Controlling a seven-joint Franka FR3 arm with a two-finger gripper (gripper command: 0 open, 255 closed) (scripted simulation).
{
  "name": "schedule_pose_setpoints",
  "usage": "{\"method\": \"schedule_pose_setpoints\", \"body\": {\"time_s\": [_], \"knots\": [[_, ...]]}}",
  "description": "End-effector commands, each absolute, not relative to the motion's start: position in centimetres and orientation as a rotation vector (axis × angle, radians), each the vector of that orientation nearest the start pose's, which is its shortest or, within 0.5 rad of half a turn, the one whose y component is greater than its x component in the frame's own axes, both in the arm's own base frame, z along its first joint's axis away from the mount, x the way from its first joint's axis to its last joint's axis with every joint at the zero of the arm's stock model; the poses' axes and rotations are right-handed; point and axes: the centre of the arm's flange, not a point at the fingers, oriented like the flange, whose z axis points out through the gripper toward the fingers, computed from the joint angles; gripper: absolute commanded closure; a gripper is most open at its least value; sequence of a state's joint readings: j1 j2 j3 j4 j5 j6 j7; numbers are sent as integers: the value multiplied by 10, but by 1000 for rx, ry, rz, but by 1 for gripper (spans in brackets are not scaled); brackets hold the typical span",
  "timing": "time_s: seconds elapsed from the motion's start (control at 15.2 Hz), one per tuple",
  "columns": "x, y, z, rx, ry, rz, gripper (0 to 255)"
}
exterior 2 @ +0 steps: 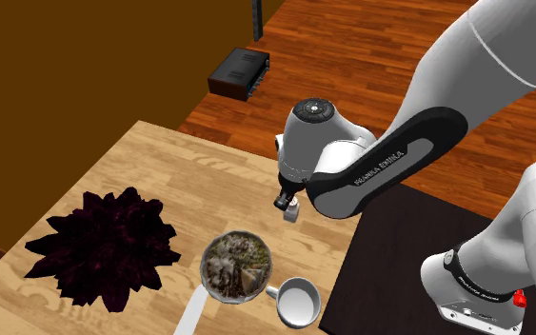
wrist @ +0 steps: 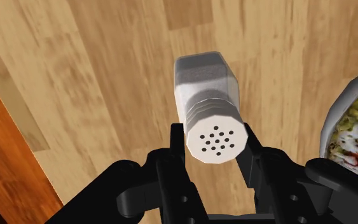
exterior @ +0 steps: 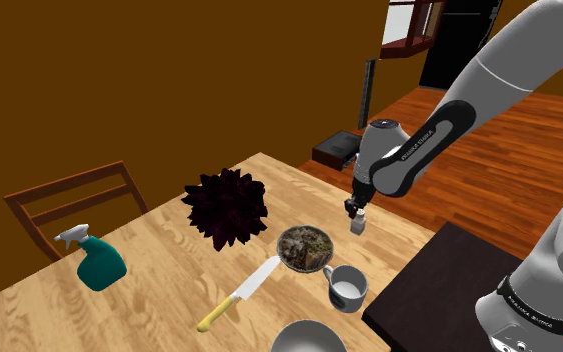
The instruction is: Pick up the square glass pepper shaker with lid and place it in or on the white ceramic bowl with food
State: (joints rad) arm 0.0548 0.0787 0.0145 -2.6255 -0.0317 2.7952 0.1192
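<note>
My gripper is shut on the pepper shaker, a square pale shaker with a white perforated lid, clasped just below the lid between both fingers. In the shoulder view the gripper holds the shaker upright, low over the wooden table near its far edge. The bowl with food stands a short way to the shoulder view's left of the shaker. The second exterior view shows the shaker up and right of the bowl. The bowl's rim shows beside the fingers in the wrist view.
A white mug stands beside the bowl, with a yellow-handled knife on the bowl's other side. A dark spiky plant, a teal spray bottle, a grey bowl and a wooden chair are around. My dark stand borders the table.
</note>
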Motion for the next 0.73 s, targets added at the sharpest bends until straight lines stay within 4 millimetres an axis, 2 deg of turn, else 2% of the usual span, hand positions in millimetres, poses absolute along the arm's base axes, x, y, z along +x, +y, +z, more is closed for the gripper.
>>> {"method": "schedule_pose_setpoints", "body": {"time_s": [0.0,0.66], "knots": [[440,32,240,-3141,32,-143,255],[440,32,293,-3141,32,-143,255]]}}
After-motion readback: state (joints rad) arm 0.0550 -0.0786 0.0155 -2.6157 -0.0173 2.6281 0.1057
